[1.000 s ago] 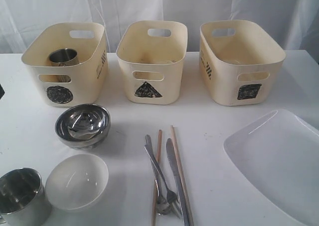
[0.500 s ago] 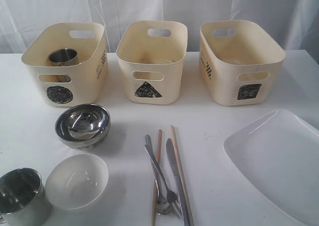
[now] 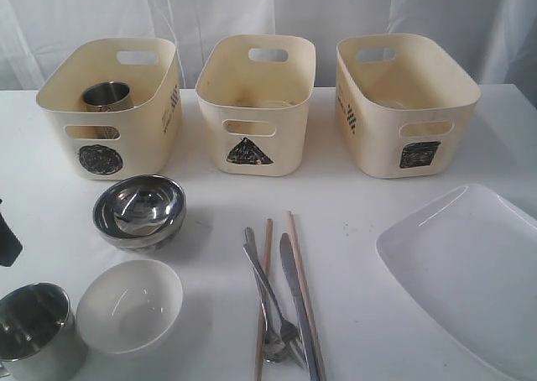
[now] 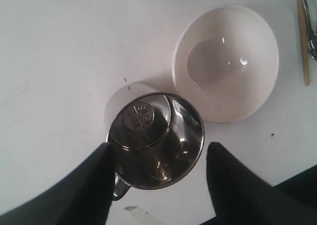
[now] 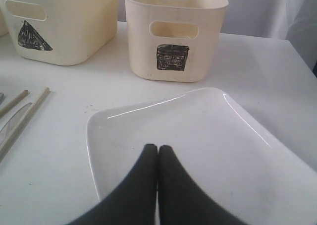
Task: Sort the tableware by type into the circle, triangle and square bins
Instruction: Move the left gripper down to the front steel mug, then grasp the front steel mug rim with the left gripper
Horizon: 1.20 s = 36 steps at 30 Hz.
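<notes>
A steel mug (image 3: 33, 331) stands at the near left, next to the white bowl (image 3: 130, 304). My left gripper (image 4: 161, 148) is open above this mug (image 4: 156, 140), one finger on each side of its rim; only a dark finger tip (image 3: 7, 242) shows in the exterior view. A second mug (image 3: 106, 96) sits in the circle bin (image 3: 151, 121). Nested steel bowls (image 3: 138, 211) lie in front of that bin. Fork (image 3: 270, 293), spoon (image 3: 270, 347), knife (image 3: 298, 305) and chopsticks (image 3: 295, 247) lie mid-table. My right gripper (image 5: 158, 148) is shut and empty over the white plate (image 5: 208, 131).
The triangle bin (image 3: 281, 138) and square bin (image 3: 377, 142) stand at the back, middle and right. The large plate (image 3: 470, 272) fills the near right corner. White curtains hang behind the table.
The left gripper's finger has come into the exterior view at the left edge, closer to the near mug. Nothing on the table has moved.
</notes>
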Available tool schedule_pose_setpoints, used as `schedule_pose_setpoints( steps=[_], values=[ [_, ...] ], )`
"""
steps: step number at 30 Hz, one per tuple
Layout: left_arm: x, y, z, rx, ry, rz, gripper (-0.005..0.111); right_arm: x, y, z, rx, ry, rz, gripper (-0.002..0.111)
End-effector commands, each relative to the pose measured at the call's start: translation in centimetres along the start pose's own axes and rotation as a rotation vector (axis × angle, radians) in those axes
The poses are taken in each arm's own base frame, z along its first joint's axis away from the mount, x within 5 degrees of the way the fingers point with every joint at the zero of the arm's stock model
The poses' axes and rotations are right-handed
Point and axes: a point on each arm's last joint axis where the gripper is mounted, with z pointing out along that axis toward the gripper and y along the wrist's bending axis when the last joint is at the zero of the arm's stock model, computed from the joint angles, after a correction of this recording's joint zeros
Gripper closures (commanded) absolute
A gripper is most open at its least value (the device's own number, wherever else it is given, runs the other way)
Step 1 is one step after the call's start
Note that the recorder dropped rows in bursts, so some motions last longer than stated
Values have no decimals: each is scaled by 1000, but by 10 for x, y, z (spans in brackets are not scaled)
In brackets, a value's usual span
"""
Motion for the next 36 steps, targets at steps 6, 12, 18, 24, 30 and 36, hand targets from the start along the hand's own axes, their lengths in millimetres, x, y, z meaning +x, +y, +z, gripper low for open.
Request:
schedule_pose_setpoints(
  steps=[6,12,18,24,30,36],
  values=[
    [10,0,13,19,14,-20,48,0,0,0,-1,-11,-3,108],
    [15,4,25,10,5,-22,48,0,0,0,-1,-11,-3,108],
    [18,8,35,-16,-26,-22,48,0,0,0,-1,-11,-3,108],
    [21,12,43,-38,-44,-6,48,0,0,0,-1,-11,-3,108],
    [25,14,49,-50,-55,-1,48,0,0,0,-1,-11,-3,108],
    [25,14,49,-52,-60,-3,48,0,0,0,-1,-11,-3,108]
  ],
)
